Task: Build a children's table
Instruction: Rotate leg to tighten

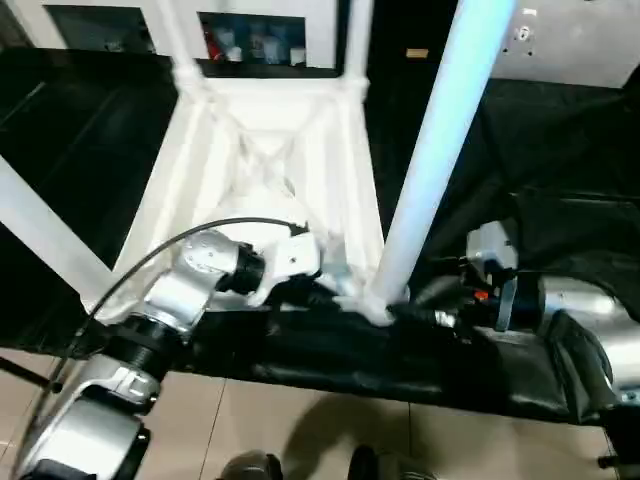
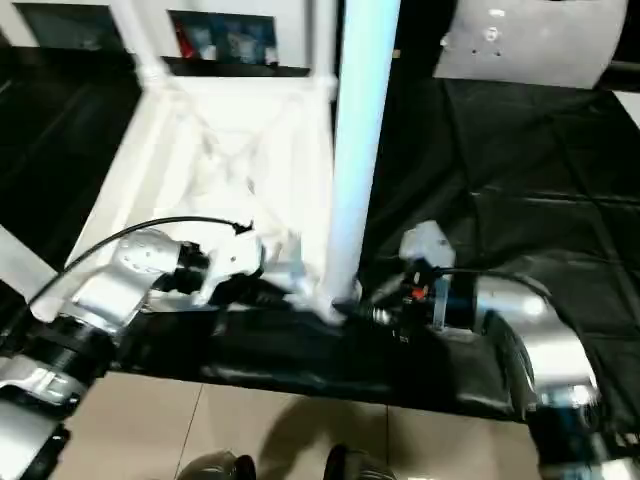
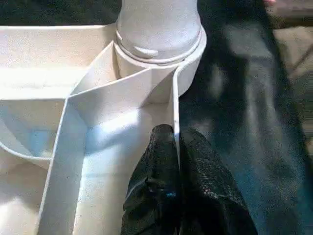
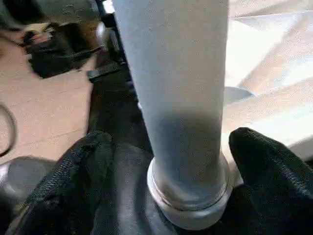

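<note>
Left end effector (image 3: pixel 173 147) pinches the tabletop (image 1: pixel 270 130) rim; right end effector (image 4: pixel 171 156) spread open, straddling the leg (image 4: pixel 176 88).

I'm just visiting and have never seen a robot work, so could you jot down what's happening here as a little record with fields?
Job: building a white plastic children's table
Tabletop: upside down on a black cloth, ribbed underside up
Near leg: upright in the corner socket closest to the robot
Other legs: two stand at the far corners, another crosses at the robot's left
Left gripper: fingers pinched on the tabletop's thin side wall beside that socket
Right gripper: fingers spread on either side of the near leg's base, not touching it
</note>
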Robot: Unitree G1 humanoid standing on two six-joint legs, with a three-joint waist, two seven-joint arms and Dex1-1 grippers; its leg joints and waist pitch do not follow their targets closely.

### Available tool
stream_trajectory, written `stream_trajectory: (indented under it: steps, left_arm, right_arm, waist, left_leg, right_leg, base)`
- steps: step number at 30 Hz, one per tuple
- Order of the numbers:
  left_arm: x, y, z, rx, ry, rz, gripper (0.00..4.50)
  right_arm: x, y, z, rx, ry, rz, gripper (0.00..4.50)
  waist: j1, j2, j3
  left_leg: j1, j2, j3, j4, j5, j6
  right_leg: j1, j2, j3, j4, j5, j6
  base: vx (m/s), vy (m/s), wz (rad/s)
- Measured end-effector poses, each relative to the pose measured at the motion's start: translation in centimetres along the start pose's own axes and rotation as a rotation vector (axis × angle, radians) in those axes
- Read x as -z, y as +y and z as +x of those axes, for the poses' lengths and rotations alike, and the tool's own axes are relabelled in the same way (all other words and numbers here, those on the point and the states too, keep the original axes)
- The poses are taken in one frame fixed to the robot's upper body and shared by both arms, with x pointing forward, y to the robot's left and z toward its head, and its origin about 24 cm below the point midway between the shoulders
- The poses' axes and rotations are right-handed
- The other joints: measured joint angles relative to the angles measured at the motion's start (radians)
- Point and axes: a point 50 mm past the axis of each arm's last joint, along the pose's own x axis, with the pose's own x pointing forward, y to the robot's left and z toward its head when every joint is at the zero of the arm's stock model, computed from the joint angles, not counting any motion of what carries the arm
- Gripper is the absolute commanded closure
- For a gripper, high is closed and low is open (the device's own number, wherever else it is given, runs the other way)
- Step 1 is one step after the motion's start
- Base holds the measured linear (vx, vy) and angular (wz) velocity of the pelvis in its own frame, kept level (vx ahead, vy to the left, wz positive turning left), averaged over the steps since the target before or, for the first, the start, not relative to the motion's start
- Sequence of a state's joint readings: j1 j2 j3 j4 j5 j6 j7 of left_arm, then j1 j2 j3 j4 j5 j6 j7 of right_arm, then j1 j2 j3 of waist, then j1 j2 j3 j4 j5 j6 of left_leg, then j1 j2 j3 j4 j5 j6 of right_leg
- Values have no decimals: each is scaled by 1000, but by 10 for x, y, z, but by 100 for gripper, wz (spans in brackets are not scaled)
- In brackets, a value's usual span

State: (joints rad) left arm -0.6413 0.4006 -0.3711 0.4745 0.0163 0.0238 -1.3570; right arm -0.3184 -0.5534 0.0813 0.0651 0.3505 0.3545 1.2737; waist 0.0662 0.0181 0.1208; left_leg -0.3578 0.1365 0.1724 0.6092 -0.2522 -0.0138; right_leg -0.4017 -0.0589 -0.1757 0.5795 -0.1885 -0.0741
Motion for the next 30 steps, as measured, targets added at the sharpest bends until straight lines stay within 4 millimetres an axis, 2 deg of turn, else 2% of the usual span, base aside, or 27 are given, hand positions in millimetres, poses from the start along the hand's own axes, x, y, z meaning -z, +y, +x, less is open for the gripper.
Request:
stream_trajectory:
  steps: [4,5,9,10,12,17,21,24,27,30]
  left_arm:
    - [0,-1,-2,29,11,22,450]
    - [0,-1,-2,35,15,27,450]
    - [0,-3,-1,58,22,41,450]
    - [0,-3,-1,64,24,45,450]
    - [0,-3,-1,66,27,51,450]
    - [0,-2,0,51,21,58,450]
    - [-1,1,6,26,12,65,450]
    - [-2,4,9,-4,8,69,450]
    - [1,9,8,-61,17,60,450]
    - [-1,20,11,-147,26,55,450]
  right_arm:
    - [-2,-4,7,-83,18,-2,92]
    - [-2,-4,8,-97,24,0,112]
    - [0,-7,11,-134,49,-7,130]
    - [1,-7,12,-146,58,-12,153]
    - [1,-9,12,-152,62,-17,170]
    - [0,-11,10,-110,73,-39,170]
    - [10,-8,-6,-30,69,21,131]
    - [28,10,-26,8,82,92,107]
    - [38,29,-32,5,67,157,87]
    - [30,37,-30,39,12,153,60]
  waist:
    - [2,-1,0]
    - [3,-1,0]
    - [13,-1,0]
    - [17,-1,0]
    - [22,-1,0]
    - [24,-2,-1]
    - [32,-6,-3]
    - [35,-7,-4]
    - [21,-7,-4]
    - [3,-7,-4]
  left_leg:
    - [0,1,0,10,-2,3]
    - [-1,1,0,11,-2,3]
    - [-2,1,0,14,-2,2]
    - [-2,1,0,15,-2,2]
    - [-2,1,0,16,-2,2]
    - [-1,1,0,16,-1,2]
    - [-1,1,0,19,-1,2]
    - [-1,1,0,21,-2,2]
    - [0,1,0,21,-1,2]
    - [2,2,0,15,5,-4]
  right_leg:
    - [-3,-1,1,7,0,0]
    - [-3,-1,1,8,0,0]
    - [-3,-2,1,12,0,0]
    - [-3,-2,1,13,0,-1]
    - [-3,-2,1,14,0,-1]
    - [-2,-2,1,15,0,-1]
    - [-2,-2,1,15,0,1]
    - [0,-3,1,12,0,5]
    - [5,-2,1,9,5,8]
    - [8,1,0,-4,16,10]
  base:
    - [0,0,0]
    - [0,0,0]
    - [0,0,0]
    - [0,0,0]
    - [0,0,0]
    - [0,0,0]
    - [0,0,0]
    - [0,0,0]
    - [0,0,0]
    - [0,0,0]
